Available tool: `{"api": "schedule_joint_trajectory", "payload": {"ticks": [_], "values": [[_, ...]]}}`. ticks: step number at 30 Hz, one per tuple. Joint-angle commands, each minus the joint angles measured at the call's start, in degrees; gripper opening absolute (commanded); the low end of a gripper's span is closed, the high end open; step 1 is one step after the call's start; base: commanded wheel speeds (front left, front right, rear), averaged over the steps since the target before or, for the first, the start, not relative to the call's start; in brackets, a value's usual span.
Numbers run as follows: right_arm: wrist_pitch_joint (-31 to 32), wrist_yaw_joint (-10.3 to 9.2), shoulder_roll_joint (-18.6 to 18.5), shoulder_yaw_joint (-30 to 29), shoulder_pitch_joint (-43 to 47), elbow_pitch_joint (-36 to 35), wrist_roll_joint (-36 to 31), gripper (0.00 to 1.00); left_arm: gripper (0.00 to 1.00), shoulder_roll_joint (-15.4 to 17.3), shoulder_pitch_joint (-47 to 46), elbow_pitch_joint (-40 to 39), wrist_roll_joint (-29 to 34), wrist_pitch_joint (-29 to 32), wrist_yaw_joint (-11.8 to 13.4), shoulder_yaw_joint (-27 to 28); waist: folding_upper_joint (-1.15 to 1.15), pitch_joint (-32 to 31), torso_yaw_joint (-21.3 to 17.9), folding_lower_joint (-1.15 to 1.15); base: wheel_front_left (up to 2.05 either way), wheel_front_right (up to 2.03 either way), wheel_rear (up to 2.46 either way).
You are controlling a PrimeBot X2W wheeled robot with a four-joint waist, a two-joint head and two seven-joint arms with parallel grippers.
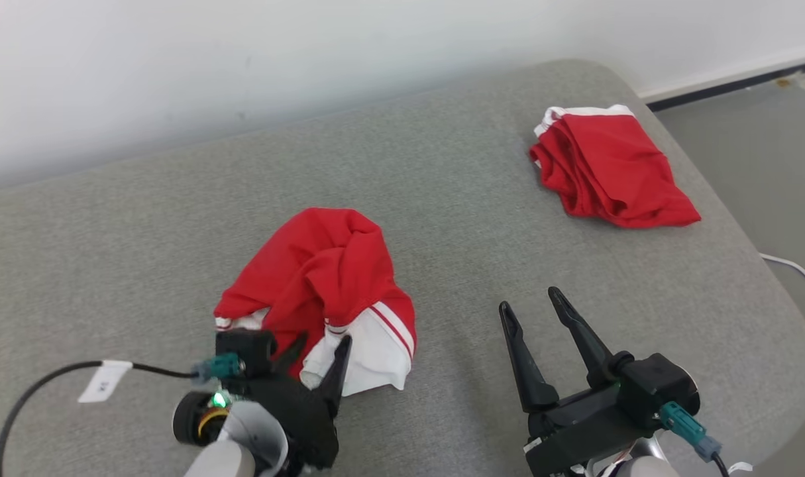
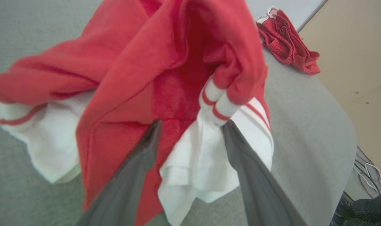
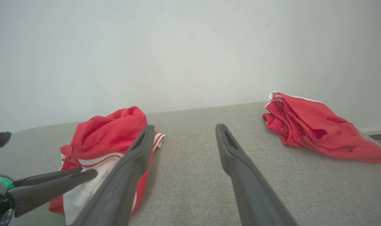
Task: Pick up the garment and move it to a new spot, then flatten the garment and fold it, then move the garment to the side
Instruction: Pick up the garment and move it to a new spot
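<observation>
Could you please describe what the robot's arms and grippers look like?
Both the left gripper and right gripper are black, each with two long tapered fingers and a teal connector. The left one's black cable carries a white tag, a green light glows at its wrist, and its forearm is pale grey.

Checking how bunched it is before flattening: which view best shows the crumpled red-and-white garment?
The head view: nearly all of the crumpled garment is in frame. The left wrist view crops its edges; in the right wrist view one finger of the right gripper hides part.
</observation>
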Motion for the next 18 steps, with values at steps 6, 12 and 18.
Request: {"api": "schedule_joint_trajectory", "payload": {"ticks": [6, 12, 18], "values": [[0.16, -0.14, 0.05, 0.14, 0.74, 1.23, -0.71, 1.00, 1.00, 0.19, 2.24, 1.03, -0.58, -4.01, -1.23, -0.72, 0.00, -1.62, 3.16, 0.00, 0.00, 0.00, 0.00], [0.09, -0.14, 0.05, -2.53, 2.34, 1.19, -1.65, 1.00, 1.00, 2.11, 6.80, -6.29, 1.08, -15.64, -0.32, 2.13, 0.00, -2.96, 6.99, 0.00, 0.00, 0.00, 0.00], [-2.43, -0.14, 0.05, -6.05, 4.59, 2.76, -0.20, 1.00, 1.00, 4.26, 12.24, -12.62, 5.17, -22.84, 2.13, 6.08, 0.00, -4.66, 12.40, 0.00, 0.00, 0.00, 0.00]]}}
